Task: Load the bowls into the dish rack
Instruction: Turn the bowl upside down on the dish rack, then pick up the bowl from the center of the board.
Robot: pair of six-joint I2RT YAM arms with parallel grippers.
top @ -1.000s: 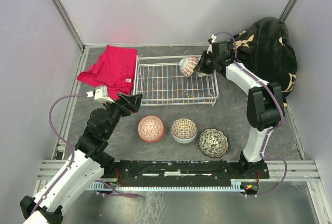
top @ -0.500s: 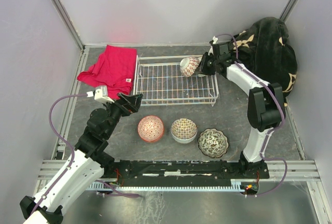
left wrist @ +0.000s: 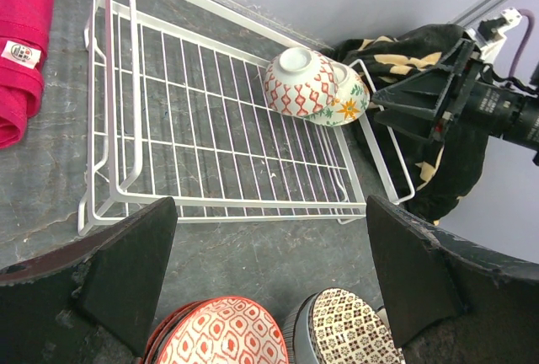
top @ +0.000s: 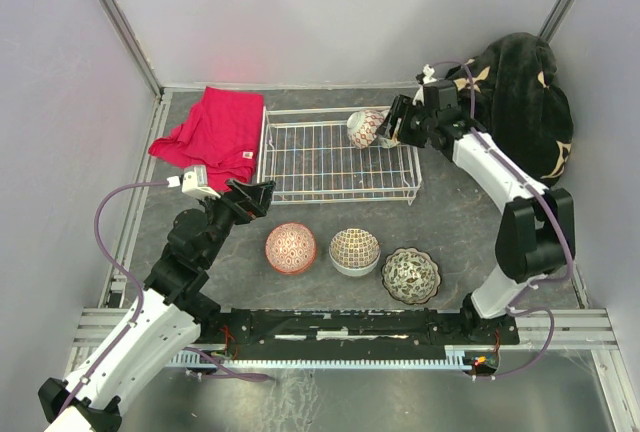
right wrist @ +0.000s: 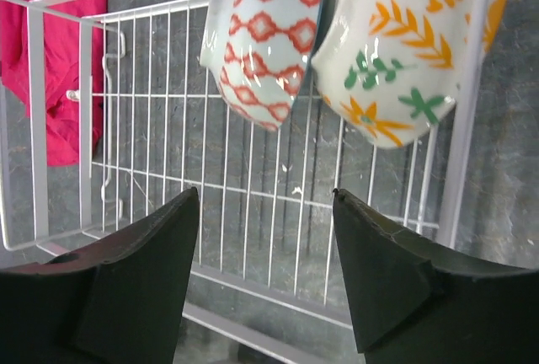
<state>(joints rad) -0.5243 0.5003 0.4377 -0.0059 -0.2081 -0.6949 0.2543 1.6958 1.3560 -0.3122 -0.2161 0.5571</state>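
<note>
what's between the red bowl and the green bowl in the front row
A checkered bowl, standing upright; the top view shows it.

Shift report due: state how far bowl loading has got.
Done: red-lattice ceramic bowl and orange-floral ceramic bowl lean in the white wire dish rack. In hand: nothing; both arms' jaws open. Remaining: red patterned bowl, brown mosaic bowl, dark floral bowl on the table.

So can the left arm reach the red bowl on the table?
Probably yes. The left gripper is open and hovers close to the red bowl, with nothing between them. The neighbouring bowl sits apart from it, leaving room for the fingers.
</note>
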